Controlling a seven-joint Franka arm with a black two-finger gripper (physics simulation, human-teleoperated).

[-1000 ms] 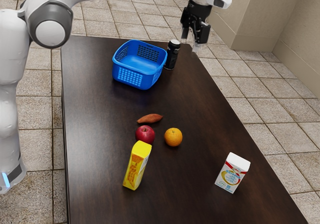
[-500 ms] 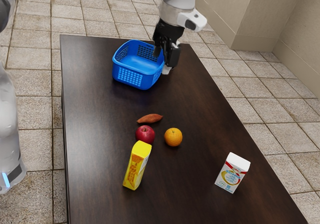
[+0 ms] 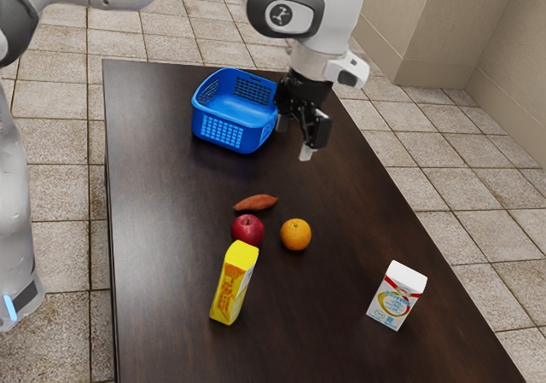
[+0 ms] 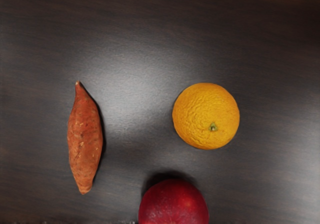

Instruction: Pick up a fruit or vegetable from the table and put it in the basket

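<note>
The gripper (image 3: 295,140), spread and empty, has come nearer from beside the far basket (image 3: 222,132), so a pick seems next. Unmoved on the table (image 3: 162,255), the orange (image 3: 295,235) sits to the exterior view's right of the apple (image 3: 247,229); the sweet potato (image 3: 256,203) lies farther.

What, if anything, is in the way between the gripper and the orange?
Nothing visible: between the gripper and the orange I see only bare table. The sweet potato and apple lie off to the side.
</note>
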